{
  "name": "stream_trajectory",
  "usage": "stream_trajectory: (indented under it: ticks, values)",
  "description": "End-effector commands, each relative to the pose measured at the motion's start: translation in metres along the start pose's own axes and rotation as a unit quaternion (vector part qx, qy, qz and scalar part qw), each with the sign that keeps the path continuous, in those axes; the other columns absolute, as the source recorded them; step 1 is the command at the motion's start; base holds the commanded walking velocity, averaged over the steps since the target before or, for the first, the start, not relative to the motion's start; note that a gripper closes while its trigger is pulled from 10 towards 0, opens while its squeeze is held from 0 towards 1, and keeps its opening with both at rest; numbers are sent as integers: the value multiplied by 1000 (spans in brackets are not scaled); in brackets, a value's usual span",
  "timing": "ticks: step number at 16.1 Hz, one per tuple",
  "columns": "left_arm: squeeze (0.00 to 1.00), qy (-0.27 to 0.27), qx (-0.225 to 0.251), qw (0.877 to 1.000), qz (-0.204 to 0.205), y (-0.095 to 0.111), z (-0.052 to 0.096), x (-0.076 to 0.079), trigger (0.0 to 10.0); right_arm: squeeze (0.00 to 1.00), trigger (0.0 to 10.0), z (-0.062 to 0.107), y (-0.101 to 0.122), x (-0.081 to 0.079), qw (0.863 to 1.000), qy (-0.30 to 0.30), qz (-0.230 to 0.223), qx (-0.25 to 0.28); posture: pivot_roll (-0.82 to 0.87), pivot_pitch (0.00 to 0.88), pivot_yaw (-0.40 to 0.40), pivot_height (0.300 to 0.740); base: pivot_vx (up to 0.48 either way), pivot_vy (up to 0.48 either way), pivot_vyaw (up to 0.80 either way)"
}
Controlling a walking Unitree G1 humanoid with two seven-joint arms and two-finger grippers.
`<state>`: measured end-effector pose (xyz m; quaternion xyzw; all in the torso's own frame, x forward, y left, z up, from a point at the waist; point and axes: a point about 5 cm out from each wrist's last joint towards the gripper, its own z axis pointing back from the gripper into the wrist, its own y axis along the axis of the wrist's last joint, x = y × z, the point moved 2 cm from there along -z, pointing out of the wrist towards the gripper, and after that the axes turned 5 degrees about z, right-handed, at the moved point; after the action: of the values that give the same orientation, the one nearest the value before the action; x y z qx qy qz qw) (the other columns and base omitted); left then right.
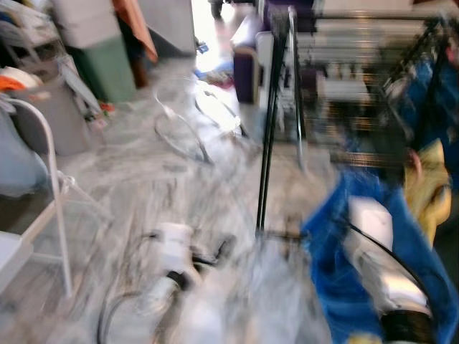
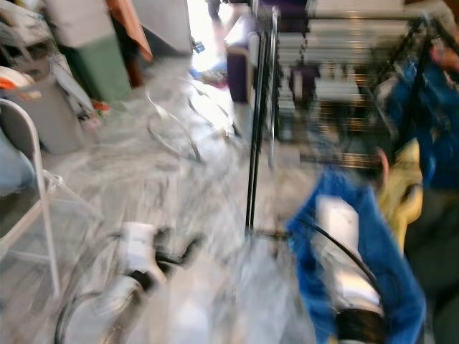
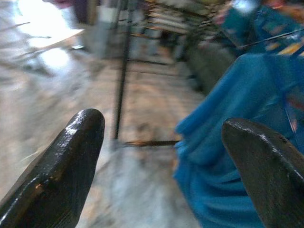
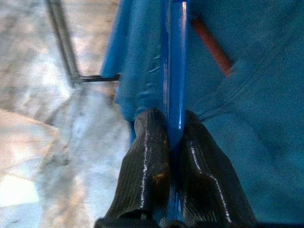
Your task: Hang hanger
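- Carrying is judged to be the step in hand: a blue hanger (image 4: 175, 71) with a blue garment (image 1: 337, 279) draped on it is held by the right tool (image 4: 173, 137), and the head views are blurred as in walking.
- Right tool: its two black fingers are seen pressed closed on the blue bar of the hanger, one on each side, in the right wrist view.
- Left tool (image 3: 164, 161): its fingers are spread wide apart with nothing between them; it is held well above the pale marble floor (image 1: 143, 179).
- Position of the task's thing: the hanger and garment are at the lower right of the head views, hanging from the right tool, just beside the base of a black clothes rack (image 1: 276, 115).
- Next move, as a judgement: the rack's top rail has to be reached, the hanger raised above it, and its hook set over the rail; the hook itself cannot be made out.
- Head views alone give the wider room: the rack's upright posts, clothes already hanging at the right, a white folding chair (image 1: 50, 179) at the left, and a grey bin (image 1: 54, 115) behind it.
- Wrist views alone give the grip: the pinch on the bar in the right one, the wide gap in the left one.
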<state>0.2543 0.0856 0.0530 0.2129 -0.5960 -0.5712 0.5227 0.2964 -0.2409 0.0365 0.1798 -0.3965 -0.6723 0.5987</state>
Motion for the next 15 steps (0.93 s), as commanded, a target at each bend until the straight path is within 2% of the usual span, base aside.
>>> stream_trajectory:
  ticks: [1,4,7,9,12,15]
  values:
    - [0,23,0,1000,-14,3,5,-14,10000,0,10000,5,29,-17,998,25,-5,51,-141,0,13,740,375,0,0]
    - [0,41,1,999,-9,2,7,-18,10000,0,10000,5,29,-21,998,41,1,47,-141,0,13,740,0,0,0]
    - [0,48,3,999,-12,3,6,-19,10000,0,10000,8,31,-37,994,90,16,53,-139,0,8,740,0,0,0]
    - [0,48,4,999,-12,3,6,-20,10000,0,10000,10,32,-38,994,92,25,59,-139,0,8,740,0,0,0]
    - [0,48,1,999,-16,2,7,-20,10000,0,10000,14,16,-36,993,99,38,48,-142,0,14,740,0,0,0]
    - [0,44,3,999,-18,4,9,-20,10000,0,10000,29,4,-37,989,112,67,75,-147,0,29,740,0,0,0]
